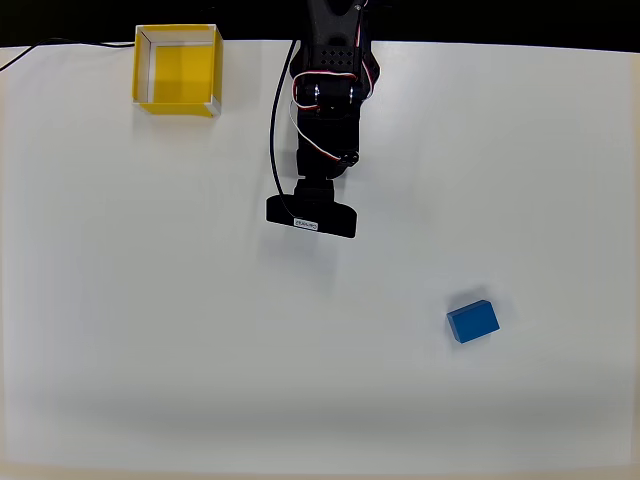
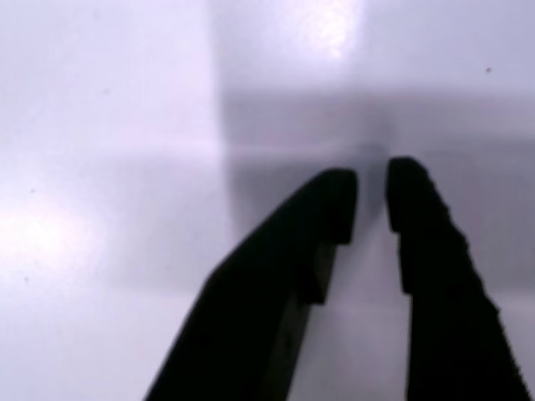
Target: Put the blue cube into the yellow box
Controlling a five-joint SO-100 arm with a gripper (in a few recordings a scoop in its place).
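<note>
You are at the very beginning: nothing of the task is done yet. The small bright-blue matte cube [image 1: 473, 321] lies on the white table [image 1: 150, 330] at the lower right of the overhead view, a little turned, with nothing touching it. It looks like a solid block, slightly longer than wide, with plain faces and sharp edges. The square open-topped yellow box [image 1: 176, 69], with thin whitish-edged walls and a yellow floor, stands at the upper left near the table's far edge, well apart from the cube, and it is empty.

The black two-finger gripper [image 2: 370, 199] hangs over bare table in the wrist view. Its fingers are almost together, with only a narrow gap between the tips, and they hold nothing. The table surface is smooth and slightly glossy; it reflects the lamps.

So I judge all steps are left: you must reach to the cube, grasp it, carry it and release it inside the box.
</note>
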